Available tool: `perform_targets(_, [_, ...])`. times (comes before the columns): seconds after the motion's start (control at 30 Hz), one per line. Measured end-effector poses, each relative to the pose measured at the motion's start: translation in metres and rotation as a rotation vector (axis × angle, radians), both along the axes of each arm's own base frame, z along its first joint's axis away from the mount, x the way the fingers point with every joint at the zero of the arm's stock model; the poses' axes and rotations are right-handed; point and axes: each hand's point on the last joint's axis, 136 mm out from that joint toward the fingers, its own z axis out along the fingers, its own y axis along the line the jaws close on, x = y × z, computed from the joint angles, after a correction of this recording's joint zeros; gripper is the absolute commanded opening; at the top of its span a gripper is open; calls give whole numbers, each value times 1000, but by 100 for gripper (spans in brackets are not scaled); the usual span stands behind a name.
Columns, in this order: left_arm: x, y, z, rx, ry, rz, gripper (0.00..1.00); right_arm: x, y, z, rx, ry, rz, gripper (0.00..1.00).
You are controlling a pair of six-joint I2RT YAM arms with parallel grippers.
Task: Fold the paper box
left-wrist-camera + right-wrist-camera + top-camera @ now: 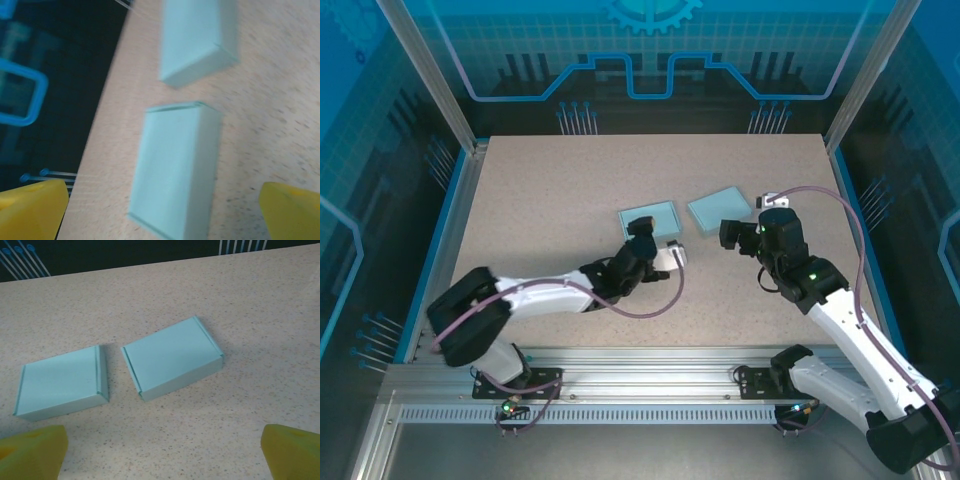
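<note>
Left gripper: open. The yellow left fingertips stand wide apart at the bottom corners of the left wrist view and hold nothing.
Left gripper place: well above the table, near its middle, pointing at the near side of the left box. It does not touch the box.
Left box: pale blue, closed, lid flat. It lies at about the middle of the table, and in the left wrist view it sits ahead of the fingertips, in line with the gap between them.
Right gripper: open. The yellow right fingertips are spread to the bottom corners of the right wrist view, with bare table between them.
Right gripper place: right of the table's middle, near the right box on its near side, not touching it.
Right box: pale blue, closed, turned at a slight angle. It lies just right of the left box, toward the right edge.
Boxes together: side by side, a narrow strip of table between them.
</note>
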Motion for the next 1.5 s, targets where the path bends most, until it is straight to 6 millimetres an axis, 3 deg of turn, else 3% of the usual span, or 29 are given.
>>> perform_targets(0.1, [-7,29,39,-158,-40,94,99,-3,-9,-3,-19,-12,-33,100])
perform_targets(0.17, [-12,52,54,-251,-48,156,99,-4,-14,-9,-34,-23,-46,100])
perform_targets(0.3, [-19,113,64,-423,-47,318,99,-4,-18,-32,-93,-15,-34,100])
perform_targets(0.43, [-26,179,58,-580,-62,509,99,-1,-22,-51,-149,10,-25,100])
perform_targets(0.57, [-36,235,47,-708,-106,679,99,7,-24,-50,-174,-5,-23,100])
perform_targets(0.73, [-41,274,22,-765,-153,806,99,16,-26,-50,-187,-44,-21,100])
perform_targets(0.87, [-34,304,5,-811,-170,903,99,18,-29,-59,-199,-56,-20,100])
perform_targets(1.03, [-14,325,-15,-882,-150,959,99,23,-38,-69,-201,-78,-31,100])
perform_targets(1.5, [38,303,-71,-875,-27,881,99,39,-54,-61,-192,-168,-43,100])
